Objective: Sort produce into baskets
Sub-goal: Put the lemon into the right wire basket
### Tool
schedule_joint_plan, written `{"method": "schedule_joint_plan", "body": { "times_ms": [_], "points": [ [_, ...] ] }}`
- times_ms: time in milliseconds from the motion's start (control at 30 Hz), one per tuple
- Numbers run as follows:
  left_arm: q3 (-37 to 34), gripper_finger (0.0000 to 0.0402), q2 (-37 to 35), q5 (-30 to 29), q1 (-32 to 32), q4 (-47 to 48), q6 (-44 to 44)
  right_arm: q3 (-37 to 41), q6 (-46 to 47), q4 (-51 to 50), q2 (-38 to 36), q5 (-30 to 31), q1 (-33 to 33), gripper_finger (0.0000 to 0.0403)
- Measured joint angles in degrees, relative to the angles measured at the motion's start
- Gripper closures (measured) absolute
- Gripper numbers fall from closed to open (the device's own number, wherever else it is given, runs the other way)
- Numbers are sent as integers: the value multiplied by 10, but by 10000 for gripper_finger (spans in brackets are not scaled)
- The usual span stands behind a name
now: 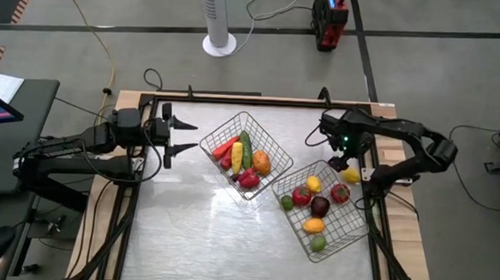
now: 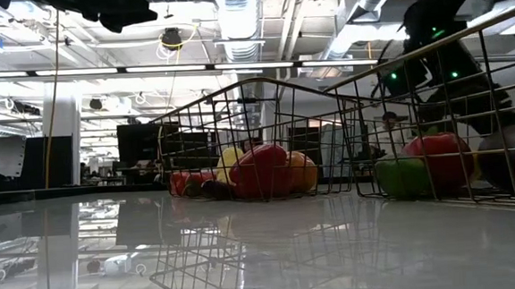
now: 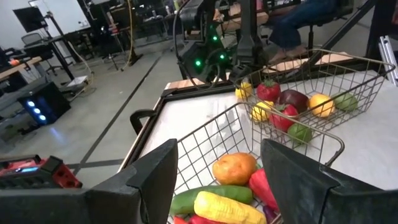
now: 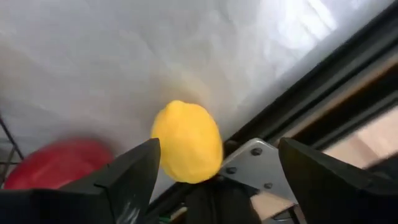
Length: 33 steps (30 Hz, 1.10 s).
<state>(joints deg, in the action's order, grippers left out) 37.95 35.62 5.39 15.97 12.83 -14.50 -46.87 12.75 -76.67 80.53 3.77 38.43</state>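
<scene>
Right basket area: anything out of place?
Yes. One yellow fruit lies on the bare table outside the right basket, near the table's right edge rail. The right gripper hangs just over it, jaws open; all other produce sits inside the two baskets.

hidden: right gripper (image 1: pixel 349 165) fingertips lay under its own arm in high view | cut off: red produce piece (image 4: pixel 56 163) ran past the frame edge, blurred | unclear: dark pieces low in left basket (image 2: pixel 239 137)
</scene>
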Motion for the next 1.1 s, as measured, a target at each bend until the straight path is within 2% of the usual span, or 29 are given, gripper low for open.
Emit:
{"method": "schedule_joint_plan", "body": {
  "times_ms": [200,433,700,833,1100],
  "points": [
    [0,183,0,0,0,3,-2,52,1,43,-20,-70,13,45],
    [0,183,0,-1,0,1,0,64,29,41,-38,-47,-6,45],
    [0,183,0,-1,0,-1,2,67,42,41,-3,-41,-22,47],
    [0,183,0,-1,0,1,2,67,39,46,20,-41,-20,70],
    [0,183,0,-1,0,2,2,67,33,48,57,-43,-19,146]
  ]
}}
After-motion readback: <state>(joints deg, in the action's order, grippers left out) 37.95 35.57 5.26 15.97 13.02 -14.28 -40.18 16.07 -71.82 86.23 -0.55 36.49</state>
